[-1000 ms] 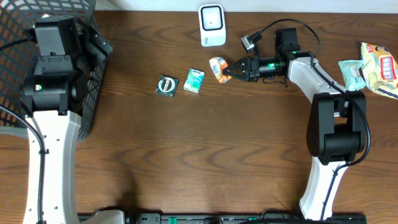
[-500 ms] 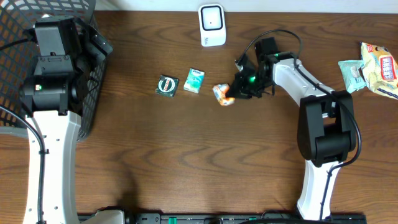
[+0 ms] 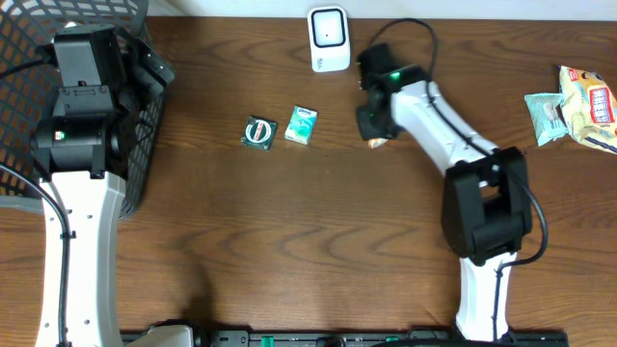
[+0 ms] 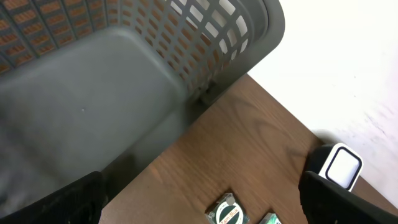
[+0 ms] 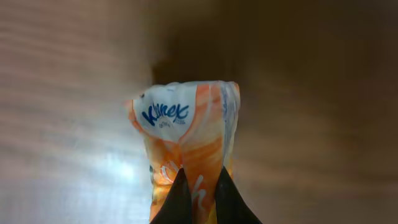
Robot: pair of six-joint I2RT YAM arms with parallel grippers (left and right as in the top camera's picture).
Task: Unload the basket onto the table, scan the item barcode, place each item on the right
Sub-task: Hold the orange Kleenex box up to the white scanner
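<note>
From overhead, the right arm reached across the bench and its gripper pointed down just below the white scanner. Only an orange corner of the tissue pack peeped out from under it, so this view did not show the grip. The right wrist camera did: the gripper had its jaws pinched nearly together on the lower end of the tissue pack. The orange-and-white wrapper bunched between the two dark tips, and a blue brand name showed across its top end against the blurred brown wood. The scanner was not in this close view. The left wrist camera showed the left gripper with its jaws spread wide and holding nothing, one finger at each lower corner of the picture. It looked past the wall of the grey basket toward the scanner, the green packet and the teal packet. Overhead, the left arm stood over the basket at the bench's left end, and the green packet and teal packet lay side by side left of the held pack. Two snack bags at the far right edge appeared in the overhead view only.
</note>
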